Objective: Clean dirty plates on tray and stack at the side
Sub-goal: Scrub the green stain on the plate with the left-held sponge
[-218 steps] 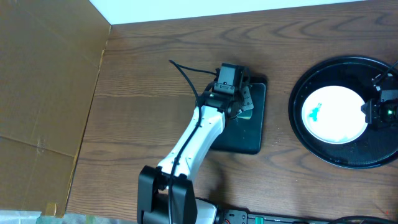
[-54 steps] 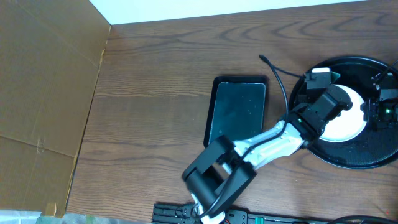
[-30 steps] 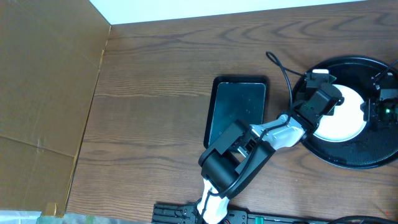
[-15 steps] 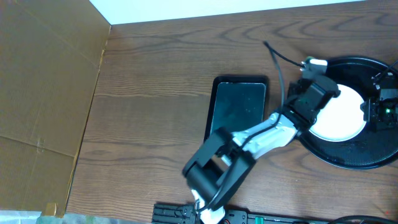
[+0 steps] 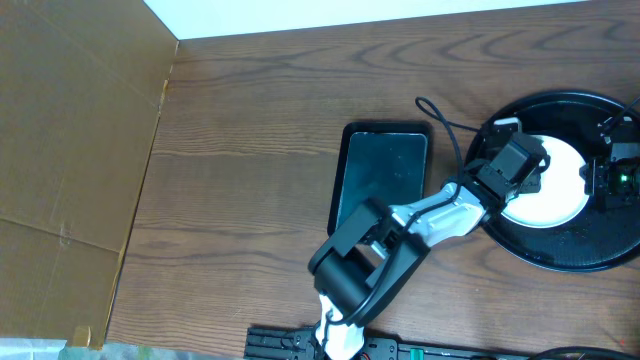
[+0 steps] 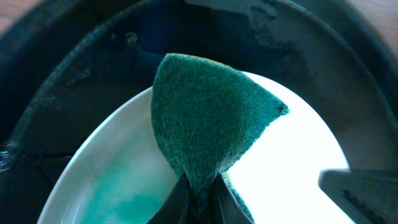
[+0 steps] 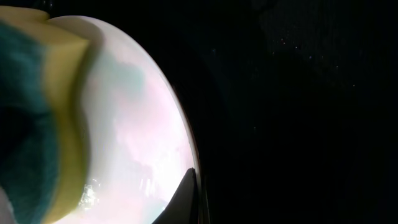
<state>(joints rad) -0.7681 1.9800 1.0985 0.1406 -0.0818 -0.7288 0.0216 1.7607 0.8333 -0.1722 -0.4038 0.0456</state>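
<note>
Since half a second ago, the left arm has barely moved its wrist at the upper-left of the round black tray (image 5: 540,256), so it still hangs over the left part of the white plate (image 5: 556,186). The green sponge that lay on the small rectangular tray (image 5: 384,182) several seconds back is now over the round tray instead.

In the left wrist view, the left tool (image 6: 199,196) has its two fingers pressed together on the lower edge of the green sponge (image 6: 205,118), pinching it so it fans up into a rounded wedge. The sponge lies against the plate's surface, toward the plate's rim on the round tray's upper-left side. A pale teal wash (image 6: 124,193) shows on the plate just beside the sponge. The right wrist view shows the sponge's yellow foam backing under its green face.

The plate lies flat inside the round tray, roughly at its centre. The right tool (image 5: 598,178) sits at the plate's edge on the round tray's right side. One dark fingertip (image 7: 185,190) reaches the plate's rim in its own camera, but I cannot tell whether the tool is spread or clamped. The rectangular tray lies on the wooden table (image 5: 250,150), left of the round tray and apart from it.
</note>
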